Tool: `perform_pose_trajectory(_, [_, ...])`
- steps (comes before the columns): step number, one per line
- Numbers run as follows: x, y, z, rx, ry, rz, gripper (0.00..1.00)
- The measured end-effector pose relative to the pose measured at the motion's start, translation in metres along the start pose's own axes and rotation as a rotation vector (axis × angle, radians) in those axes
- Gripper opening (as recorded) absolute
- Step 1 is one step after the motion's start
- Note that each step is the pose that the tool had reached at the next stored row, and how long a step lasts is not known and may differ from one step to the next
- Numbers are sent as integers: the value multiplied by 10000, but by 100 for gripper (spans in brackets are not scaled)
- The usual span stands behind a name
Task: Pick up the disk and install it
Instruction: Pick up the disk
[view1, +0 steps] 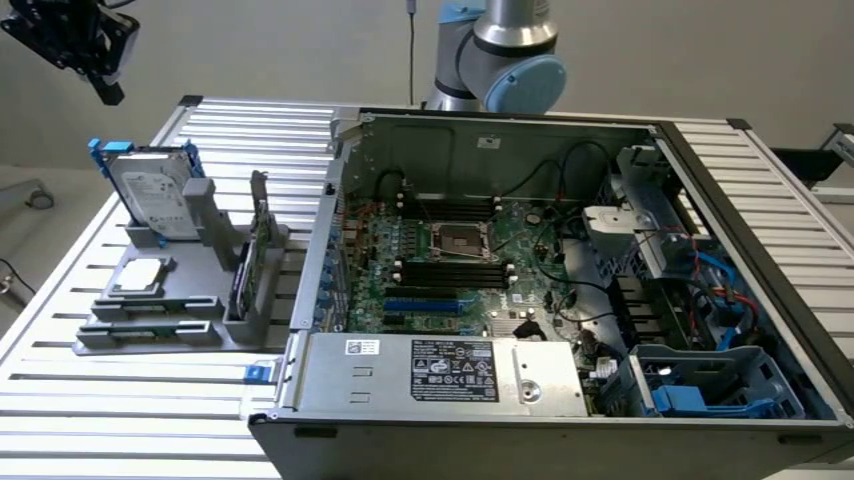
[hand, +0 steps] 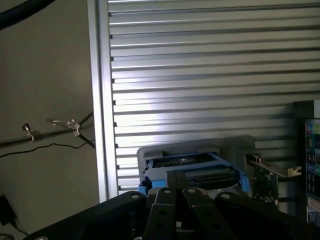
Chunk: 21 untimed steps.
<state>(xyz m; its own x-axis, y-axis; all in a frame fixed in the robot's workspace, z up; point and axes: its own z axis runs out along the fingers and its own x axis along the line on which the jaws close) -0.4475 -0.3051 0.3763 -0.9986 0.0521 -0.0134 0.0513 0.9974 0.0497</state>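
Observation:
The disk (view1: 151, 192), a silver-grey drive with a white label in a blue rail frame, stands upright in a grey holder (view1: 160, 300) on the slatted table, at the exterior view's left. My gripper (view1: 107, 92) hangs high above it, a little further towards that left, shut and holding nothing. In the wrist view the closed fingers (hand: 165, 200) sit just in front of the disk (hand: 186, 167), seen from above with its blue frame around it.
An open computer case (view1: 534, 280) with motherboard and cables takes up the table's middle and right, with a blue drive cage (view1: 707, 385) in its near right corner. The holder also carries a small square chip (view1: 140, 278) and an upright green card (view1: 248, 268). The table edge (hand: 102, 100) borders floor with a cable and stand legs on it.

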Motion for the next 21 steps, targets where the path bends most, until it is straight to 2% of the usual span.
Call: perform_pose_trajectory(21, [2, -1, 29, -50, 198, -3780, 11])
